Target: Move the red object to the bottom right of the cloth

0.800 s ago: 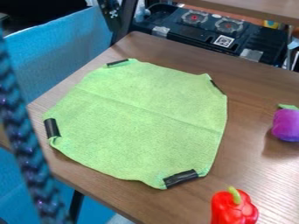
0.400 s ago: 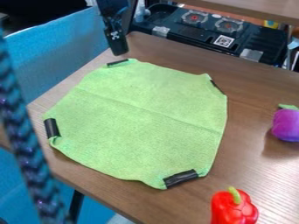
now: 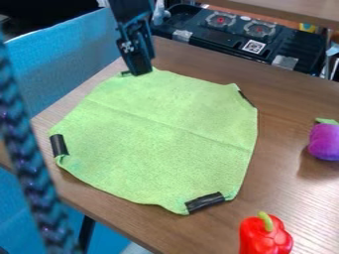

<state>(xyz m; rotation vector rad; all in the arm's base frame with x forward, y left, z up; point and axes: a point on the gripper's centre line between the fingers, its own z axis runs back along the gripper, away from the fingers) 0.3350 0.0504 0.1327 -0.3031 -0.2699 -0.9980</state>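
Red pepper (image 3: 264,236), glossy, green stem (image 3: 266,222)

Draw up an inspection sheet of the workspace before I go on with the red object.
Surface: wood-grain table; green cloth lightly creased, black tape at its edge.
Job's things: red pepper-shaped object on the table, off the cloth, beyond its bottom right.
Clutter: purple object right of the cloth.
Gripper: at the cloth's top corner.
Cables: braided cord at left, purpose unclear.
Surroundings: blue fabric; black case behind.

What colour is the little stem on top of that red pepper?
Light green; the camera view shows the stem best.
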